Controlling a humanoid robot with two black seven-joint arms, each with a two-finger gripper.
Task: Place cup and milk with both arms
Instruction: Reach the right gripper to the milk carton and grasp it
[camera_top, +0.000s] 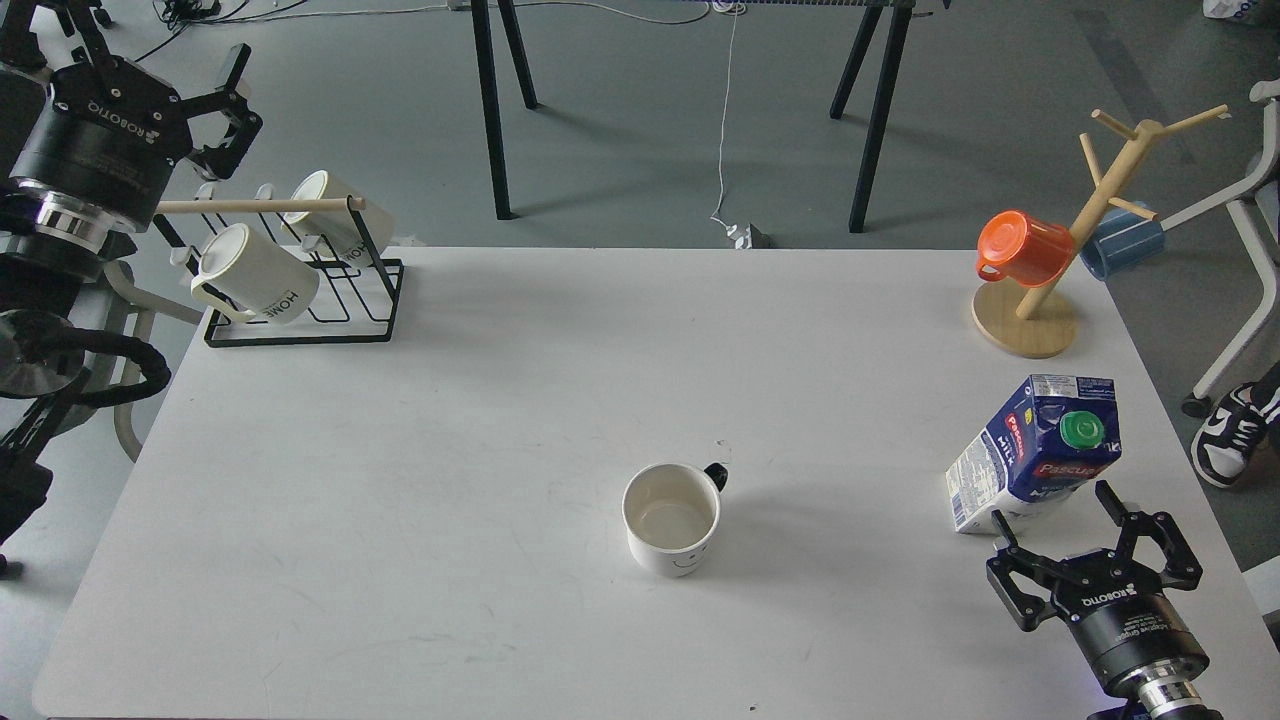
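Observation:
The white cup (672, 519) with a black handle and a smiley face stands upright near the middle front of the white table (500, 420). The blue-and-white milk carton (1035, 452) with a green cap stands at the right side. My right gripper (1052, 503) is open just in front of the carton's base, fingers either side of it, not closed on it. My left gripper (205, 110) is open and empty, raised off the table's back left corner, above the mug rack.
A black wire rack (300, 280) with two cream "HOME" mugs stands at the back left. A wooden mug tree (1070, 250) with an orange cup (1020, 248) stands at the back right. Black trestle legs stand on the floor behind the table.

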